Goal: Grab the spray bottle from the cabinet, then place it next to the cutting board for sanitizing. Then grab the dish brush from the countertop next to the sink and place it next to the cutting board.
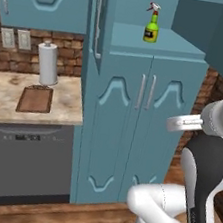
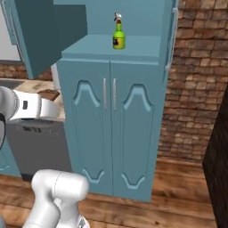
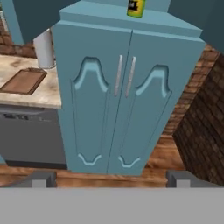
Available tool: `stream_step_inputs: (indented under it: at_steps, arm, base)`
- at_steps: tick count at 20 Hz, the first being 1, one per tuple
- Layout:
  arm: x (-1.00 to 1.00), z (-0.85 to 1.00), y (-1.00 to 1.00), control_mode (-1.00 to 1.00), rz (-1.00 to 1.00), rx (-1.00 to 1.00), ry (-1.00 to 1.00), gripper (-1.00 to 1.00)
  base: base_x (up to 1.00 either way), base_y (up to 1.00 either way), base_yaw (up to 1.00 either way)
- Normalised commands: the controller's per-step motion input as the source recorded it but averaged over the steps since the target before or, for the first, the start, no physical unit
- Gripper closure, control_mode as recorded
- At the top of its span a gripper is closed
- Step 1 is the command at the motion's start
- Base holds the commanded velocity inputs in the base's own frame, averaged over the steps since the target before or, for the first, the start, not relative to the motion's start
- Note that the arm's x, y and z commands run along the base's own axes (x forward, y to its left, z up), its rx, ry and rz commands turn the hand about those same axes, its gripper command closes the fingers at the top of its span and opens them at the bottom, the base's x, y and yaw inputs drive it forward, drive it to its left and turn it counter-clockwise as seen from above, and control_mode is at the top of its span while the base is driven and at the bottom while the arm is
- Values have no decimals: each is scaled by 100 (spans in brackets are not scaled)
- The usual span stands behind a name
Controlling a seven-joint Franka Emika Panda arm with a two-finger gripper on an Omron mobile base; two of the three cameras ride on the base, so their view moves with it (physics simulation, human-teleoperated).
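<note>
The spray bottle [image 1: 152, 24] [image 2: 118, 33] stands upright on the open shelf of the tall teal cabinet [image 1: 158, 46] [image 2: 111, 49]. It is green with a yellow label and a red-and-white nozzle. In the hand view only its labelled base [image 3: 136, 8] shows, at the top edge. My gripper [image 3: 111, 179] is open, its fingertips [image 3: 43, 178] wide apart with nothing between them. It faces the cabinet's lower doors [image 3: 124, 100] from well back, below the bottle. The cutting board [image 1: 35, 99] [image 3: 22, 81] lies on the countertop [image 1: 5, 92] to the left. The dish brush and the sink are out of view.
A paper-towel roll [image 1: 48, 63] [image 3: 44, 49] stands just behind the board. A grey dishwasher [image 1: 30, 159] sits under the counter. The cabinet's upper door [image 1: 99, 23] hangs open on the left. A brick wall [image 2: 196, 89] rises on the right, and a dark unit [image 3: 201, 131] lies close.
</note>
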Motion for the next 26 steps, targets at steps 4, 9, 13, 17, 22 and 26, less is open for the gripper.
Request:
stream_step_inputs:
  at_steps: [4,9,13,17,22,26]
  arm:
    - [0,0,0,100,0,0,0,-100]
    - [0,0,0,100,0,0,0,-100]
    - [0,0,0,100,0,0,0,-100]
    - [0,0,0,100,0,0,0,-100]
    - [0,0,0,100,0,0,0,-100]
    - [0,0,0,100,0,0,0,-100]
  base:
    - [46,-42,0]
    - [64,-21,0]
    - [80,-13,-1]
    - [90,-44,0]
    - [87,-22,0]
    - [75,-19,0]
